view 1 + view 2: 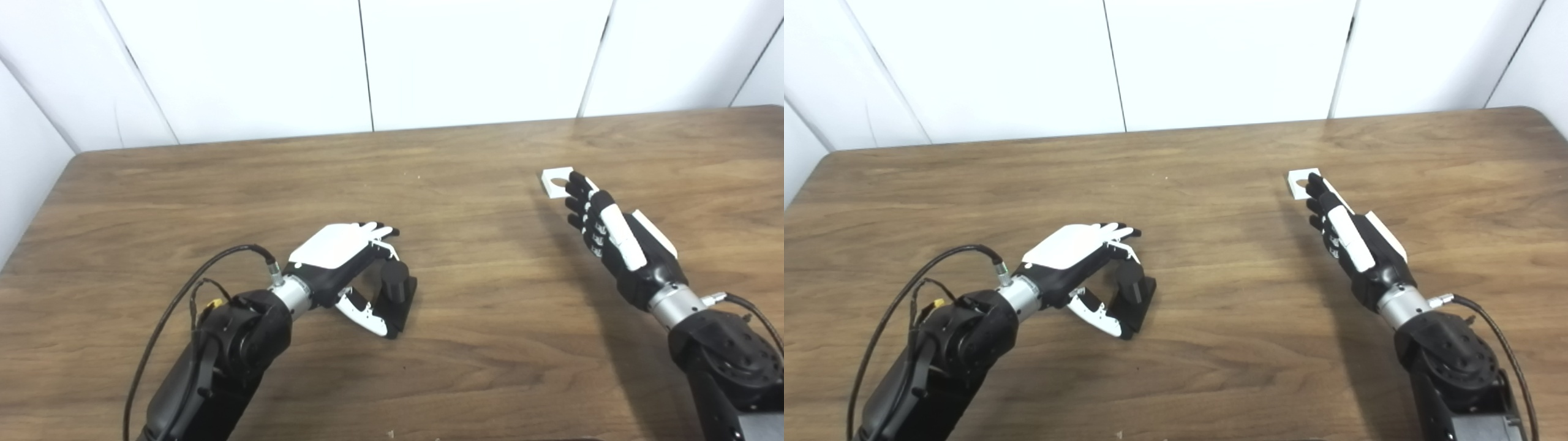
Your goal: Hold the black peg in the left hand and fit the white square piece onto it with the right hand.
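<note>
White wall panels stand behind the brown wooden table [465, 153]. My left hand [346, 260] hangs over the black peg [397, 288], which stands upright on its flat base near the table's front; my fingers [378, 231] curve above it and my thumb [367, 312] is in front, but I cannot tell if they already press it. My right hand [606, 236] is stretched out flat, fingers straight and side by side, holding nothing, with the tips at the white square piece [556, 180], which lies flat, well apart from the peg. This piece looks thin, stiff and light, maybe smooth, so I judge it best to pinch two opposite edges and leave the round hole free.
</note>
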You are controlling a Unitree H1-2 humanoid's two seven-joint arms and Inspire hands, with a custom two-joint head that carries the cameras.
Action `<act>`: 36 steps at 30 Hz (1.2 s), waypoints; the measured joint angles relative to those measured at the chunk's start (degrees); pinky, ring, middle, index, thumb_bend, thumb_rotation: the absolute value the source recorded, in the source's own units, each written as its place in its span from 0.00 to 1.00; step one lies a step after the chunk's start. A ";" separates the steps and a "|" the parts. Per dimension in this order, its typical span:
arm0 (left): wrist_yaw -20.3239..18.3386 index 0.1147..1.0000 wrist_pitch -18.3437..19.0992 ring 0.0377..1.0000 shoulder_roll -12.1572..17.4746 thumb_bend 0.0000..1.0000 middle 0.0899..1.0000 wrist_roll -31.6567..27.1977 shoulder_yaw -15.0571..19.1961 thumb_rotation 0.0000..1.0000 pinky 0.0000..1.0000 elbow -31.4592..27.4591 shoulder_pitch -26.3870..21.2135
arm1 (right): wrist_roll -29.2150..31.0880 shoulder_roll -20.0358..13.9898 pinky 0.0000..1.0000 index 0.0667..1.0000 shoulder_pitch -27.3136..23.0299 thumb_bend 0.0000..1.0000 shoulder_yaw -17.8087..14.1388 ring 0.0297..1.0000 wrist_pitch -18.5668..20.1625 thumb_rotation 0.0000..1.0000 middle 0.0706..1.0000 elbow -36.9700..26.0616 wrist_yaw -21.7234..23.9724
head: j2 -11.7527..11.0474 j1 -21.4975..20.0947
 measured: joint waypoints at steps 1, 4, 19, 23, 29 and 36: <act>0.15 0.61 0.00 1.00 -0.02 0.91 0.97 -0.26 0.07 0.34 1.00 0.20 0.00 | -0.10 -0.15 1.00 1.00 0.00 0.72 0.07 1.00 0.02 0.95 1.00 0.00 0.00 | -0.09 0.09; 0.54 0.60 -0.01 1.00 -0.02 0.91 0.97 -0.56 0.14 0.34 1.00 0.63 0.00 | -0.69 -0.46 1.00 1.00 0.00 0.73 0.27 1.00 0.01 0.94 1.00 -0.02 0.00 | -0.09 0.00; 1.38 0.61 0.06 1.00 -0.01 0.91 0.98 -0.64 -0.03 0.32 1.00 0.90 -0.02 | -15.78 -6.01 1.00 1.00 -4.65 0.66 5.16 1.00 -1.51 0.70 0.99 -0.22 -0.14 | 0.17 -0.09; 1.44 0.60 0.04 1.00 -0.01 0.91 0.98 -0.62 -0.11 0.32 1.00 0.89 -0.02 | -18.09 -6.44 1.00 1.00 -8.19 0.66 5.43 1.00 -1.50 0.66 0.98 -0.20 -0.14 | 0.18 -0.26; 1.49 0.60 0.00 1.00 -0.01 0.91 0.98 -0.58 -0.26 0.32 1.00 0.90 -0.03 | -27.82 -10.83 0.99 0.94 -12.70 0.85 10.35 1.00 -4.20 0.42 0.98 2.82 0.36 | 0.00 -0.44; 1.54 0.60 0.12 1.00 0.04 0.91 0.99 -0.45 -0.34 0.31 1.00 0.90 -0.12 | -38.31 -16.84 1.00 0.85 -20.13 0.95 16.44 1.00 -8.36 0.33 1.00 12.00 2.79 | -0.09 -0.35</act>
